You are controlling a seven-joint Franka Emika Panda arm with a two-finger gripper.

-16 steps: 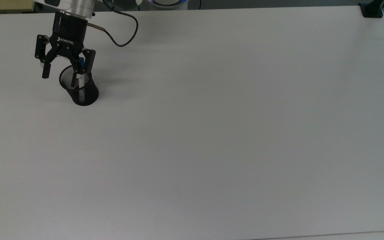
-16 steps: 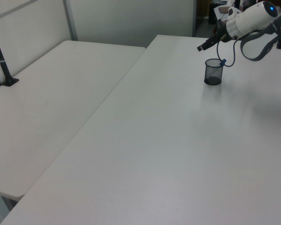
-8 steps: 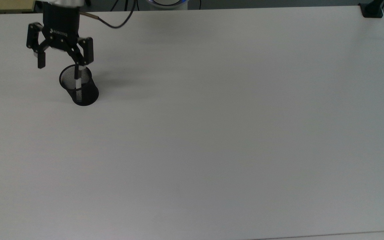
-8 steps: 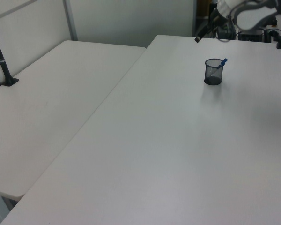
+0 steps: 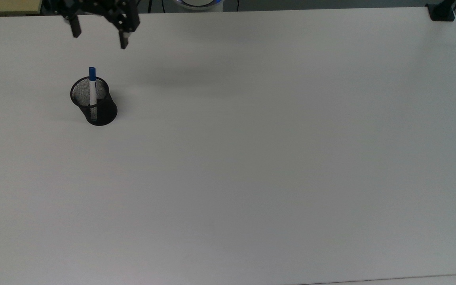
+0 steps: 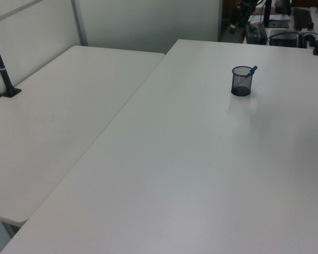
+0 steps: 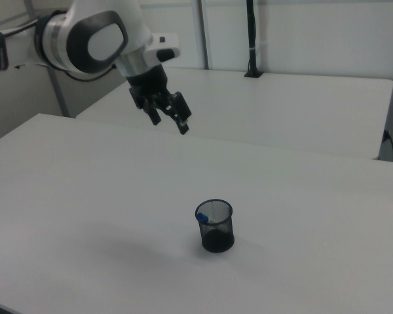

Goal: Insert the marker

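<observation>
I see the marker (image 5: 92, 88) standing inside the black mesh cup (image 5: 94, 102) on the white table (image 5: 251, 158), its blue cap leaning on the rim. My gripper (image 5: 99, 37) hangs above the table, well clear of the cup, its fingers (image 7: 182, 125) spread and holding nothing.

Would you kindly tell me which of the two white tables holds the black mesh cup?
The table on the left view's right: the cup stands on it, with the marker inside. The other table bears a black post instead.
</observation>
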